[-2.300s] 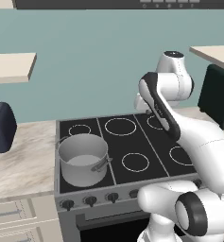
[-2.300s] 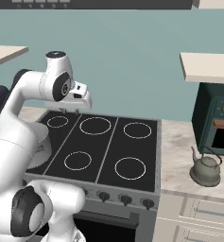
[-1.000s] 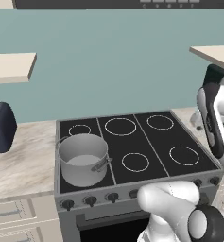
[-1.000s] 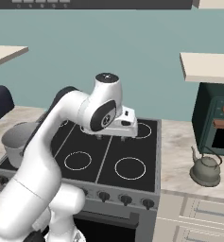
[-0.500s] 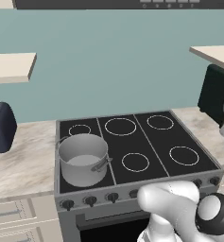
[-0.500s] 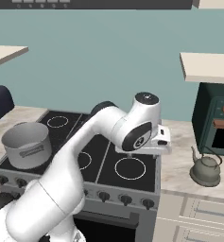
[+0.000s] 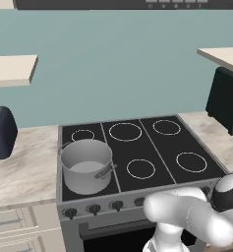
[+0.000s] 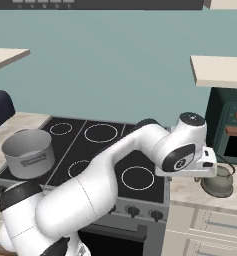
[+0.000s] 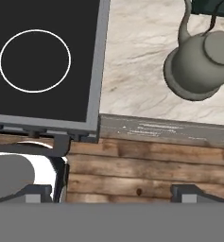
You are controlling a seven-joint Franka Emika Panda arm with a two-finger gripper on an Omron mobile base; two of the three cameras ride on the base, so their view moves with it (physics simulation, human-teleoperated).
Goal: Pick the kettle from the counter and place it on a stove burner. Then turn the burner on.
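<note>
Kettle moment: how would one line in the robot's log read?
phase: reaching | kettle: on counter, untouched | fingers: short of it | burner: empty

1. Left base view: behind-left, looking forward and down over the cooktop
2. Right base view: behind-right, same cooktop
3. Hand view: straight down, close, cooktop edge and worktop

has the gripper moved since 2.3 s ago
Yes. In the right base view the hand has swung right, from over the cooktop's back-left rings to the counter right of it, beside the kettle.
</note>
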